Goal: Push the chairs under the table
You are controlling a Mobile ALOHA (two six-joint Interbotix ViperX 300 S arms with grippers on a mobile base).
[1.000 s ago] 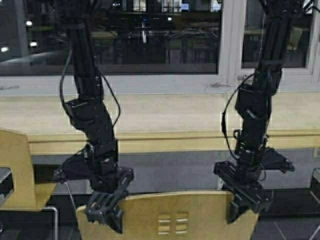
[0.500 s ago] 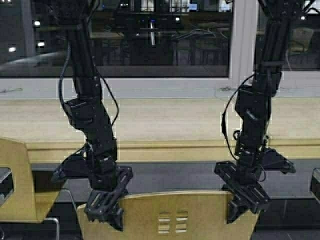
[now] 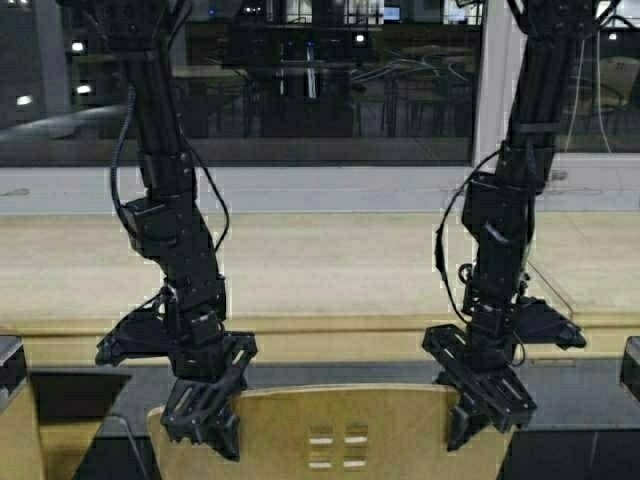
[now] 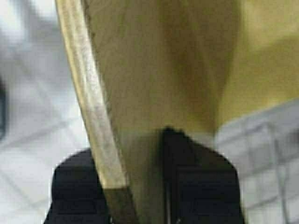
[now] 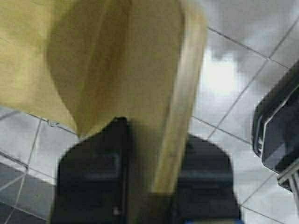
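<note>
The table (image 3: 330, 265) spans the view under the window (image 3: 300, 90), its front edge just beyond the chair (image 3: 345, 432) near the bottom. The left gripper (image 3: 205, 420) clamps the backrest's left top corner and the right gripper (image 3: 485, 410) the right, each apparently straddling the wood with one finger either side.

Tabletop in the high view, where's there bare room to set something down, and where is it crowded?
The table is bare wood between the two arms and out to either side, bordered by the window sill behind and its pale front edge. It is crowded at the chair: the left gripper and right gripper each clamp a top corner of its backrest.
</note>
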